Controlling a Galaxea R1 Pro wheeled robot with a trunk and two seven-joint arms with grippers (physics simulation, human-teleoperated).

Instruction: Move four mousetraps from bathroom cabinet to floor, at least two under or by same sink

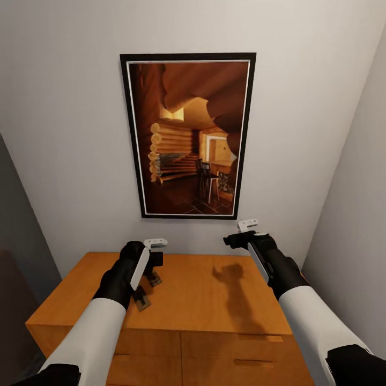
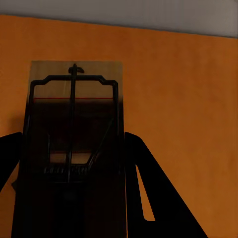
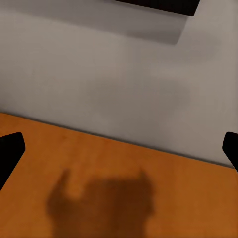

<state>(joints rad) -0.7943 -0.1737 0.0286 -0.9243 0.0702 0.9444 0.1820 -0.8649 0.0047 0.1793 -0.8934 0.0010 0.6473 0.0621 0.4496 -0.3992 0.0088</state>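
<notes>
Seemingly between left hand (image 2: 74,198) fingers, mousetrap (image 2: 74,114), long axis toward wall (image 2: 148,15).

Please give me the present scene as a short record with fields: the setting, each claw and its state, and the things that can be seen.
setting: orange-brown cabinet against a white wall
wall item: framed picture of a log interior, above the cabinet
left claw: shut on a mousetrap, over the cabinet top
right claw: open, empty, above the cabinet top
shadow: the right claw's shadow on the top
drawer fronts: visible at the cabinet's front
</notes>
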